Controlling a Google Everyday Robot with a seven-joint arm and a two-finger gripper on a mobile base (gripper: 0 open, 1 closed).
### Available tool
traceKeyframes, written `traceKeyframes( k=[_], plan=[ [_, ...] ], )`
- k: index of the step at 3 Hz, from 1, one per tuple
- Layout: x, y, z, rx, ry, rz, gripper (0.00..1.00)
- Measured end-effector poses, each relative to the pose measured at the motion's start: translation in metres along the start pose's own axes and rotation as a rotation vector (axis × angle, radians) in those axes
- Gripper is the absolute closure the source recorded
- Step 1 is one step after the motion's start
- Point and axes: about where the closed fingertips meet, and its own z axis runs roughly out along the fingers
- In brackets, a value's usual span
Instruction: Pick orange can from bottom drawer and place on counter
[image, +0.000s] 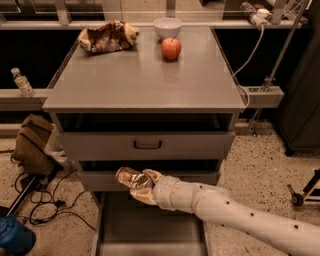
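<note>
The orange can (128, 178) is shiny orange-gold and lies on its side in my gripper (139, 186). The gripper is shut on the can and holds it in the air in front of the middle drawer's front, above the open bottom drawer (150, 227). My white arm (235, 212) reaches in from the lower right. The bottom drawer is pulled out and its grey floor shows bare. The counter (140, 77) is the flat grey top of the cabinet, well above the gripper.
On the counter stand a red apple (171, 48), a white bowl (167, 27) and a brown crumpled bag (107, 36) at the back. A drawer with a black handle (147, 145) sits above the gripper. A brown bag (32, 145), cables and a blue object (15, 237) lie on the floor at left.
</note>
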Motion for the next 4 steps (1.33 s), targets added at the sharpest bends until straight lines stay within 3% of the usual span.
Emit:
traceKeyframes(
  k=[1,2,3,4],
  plan=[
    [-0.059,0.008,-0.013,0.001,0.000,-0.071,1.00],
    [-0.154,0.015,-0.035,0.028,0.004,-0.234,1.00],
    [-0.228,0.020,-0.055,0.066,-0.007,-0.386,1.00],
    [-0.240,0.023,-0.056,0.067,-0.011,-0.407,1.00]
  ],
)
